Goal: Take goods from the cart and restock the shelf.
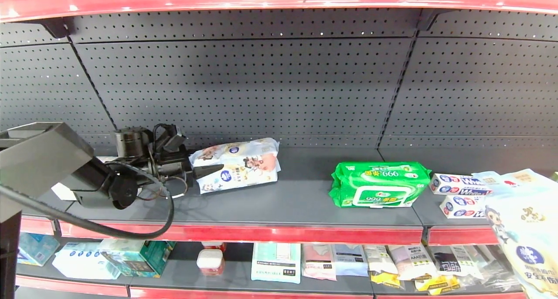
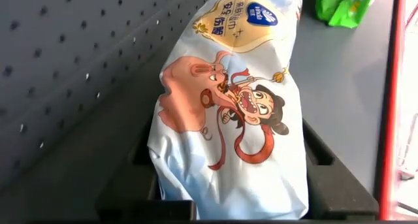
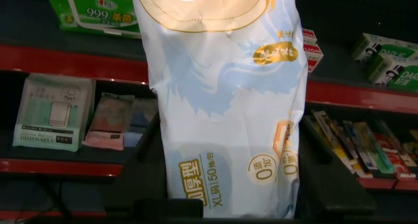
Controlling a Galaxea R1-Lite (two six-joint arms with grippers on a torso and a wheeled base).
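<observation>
Left wrist view: my left claw (image 2: 232, 181) clamps the cartoon pack (image 2: 228, 100) on the shelf (image 2: 346, 87). My right claw (image 3: 222, 178) grips a second pack (image 3: 222, 87) aloft; slick wrapper could slip.

On the shelf (image 1: 305, 203) a pack (image 1: 237, 164) lies at the left, wipes (image 1: 379, 183) well to its right, boxes (image 1: 457, 184) just beyond. A second pack (image 1: 523, 229) hangs before the shelf's right end.

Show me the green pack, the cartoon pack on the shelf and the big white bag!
green pack (image 1: 377, 196): head view, on its white lid flap.
cartoon pack (image 1: 244, 161): head view, middle of its printed face.
big white bag (image 1: 525, 229): head view, its front, beside the cartoon figure.
</observation>
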